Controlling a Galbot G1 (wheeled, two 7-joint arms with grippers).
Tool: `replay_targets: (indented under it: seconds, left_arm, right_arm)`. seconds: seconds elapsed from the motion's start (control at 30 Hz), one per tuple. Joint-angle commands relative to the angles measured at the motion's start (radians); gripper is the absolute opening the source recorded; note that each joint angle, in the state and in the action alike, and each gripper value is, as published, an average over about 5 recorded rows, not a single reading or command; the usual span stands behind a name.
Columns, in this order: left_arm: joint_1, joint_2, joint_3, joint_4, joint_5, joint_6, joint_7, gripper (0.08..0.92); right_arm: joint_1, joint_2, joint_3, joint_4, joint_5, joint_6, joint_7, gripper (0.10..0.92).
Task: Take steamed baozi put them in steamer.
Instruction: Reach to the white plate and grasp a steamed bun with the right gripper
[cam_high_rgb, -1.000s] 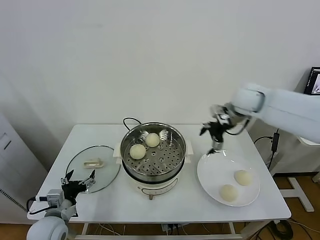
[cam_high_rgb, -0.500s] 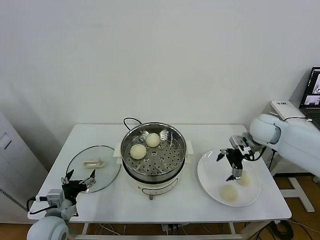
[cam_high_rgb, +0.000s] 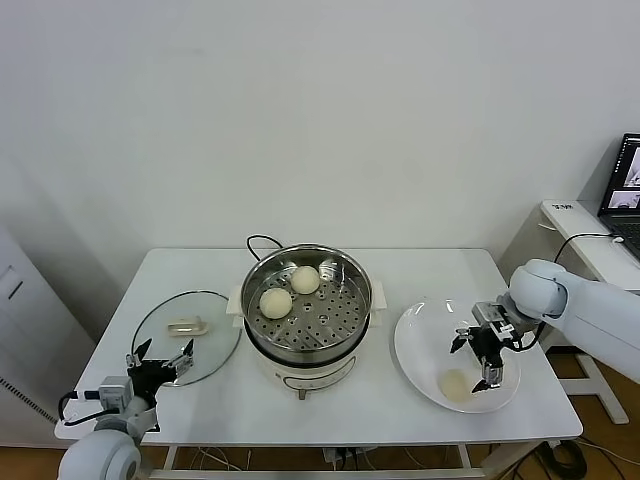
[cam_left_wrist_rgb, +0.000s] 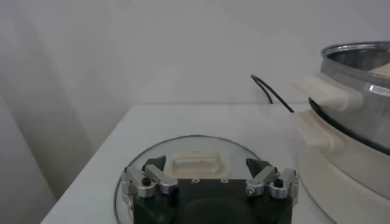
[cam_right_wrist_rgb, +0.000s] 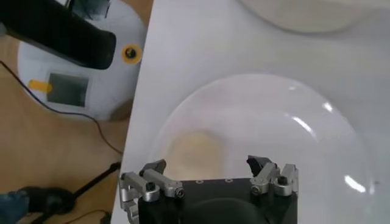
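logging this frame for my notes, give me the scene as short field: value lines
steamer: centre of table, two baozi inside
plate: right of steamer, one baozi in plain view
right claw: open, low over plate, covering where another bun might be
left claw: open, parked at near left table edge
glass lid: flat on table, left of steamer

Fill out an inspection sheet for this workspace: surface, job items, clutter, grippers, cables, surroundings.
Surface: white table.
Job items: steamer at table centre holds two baozi; white plate holds one visible baozi; a second cannot be made out behind the gripper.
Clutter: glass lid lying flat left of the steamer.
Grippers: right gripper open, low over the plate; left gripper open, parked near the lid.
Cables: black cord behind the steamer.
Surroundings: white wall; laptop on a side desk, far right.
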Motion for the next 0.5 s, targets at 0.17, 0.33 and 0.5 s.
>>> replay_targets:
  seconds: [0.17, 0.33, 0.5]
  left_arm:
    - [0.001, 0.003, -0.003, 0.006, 0.000, 0.001, 0.000, 0.823]
    - [0.001, 0.003, -0.003, 0.007, 0.000, 0.001, 0.000, 0.823]
    - [0.000, 0.003, -0.003, 0.006, 0.000, 0.002, 0.000, 0.823]
  right_arm:
    - [-0.056, 0.069, 0.030, -0.087, -0.022, -0.002, -0.005, 0.814]
    - [-0.059, 0.081, 0.028, -0.092, -0.018, -0.018, -0.017, 0.751]
    - [-0.057, 0.082, 0.026, -0.088, -0.011, -0.033, -0.029, 0.660]
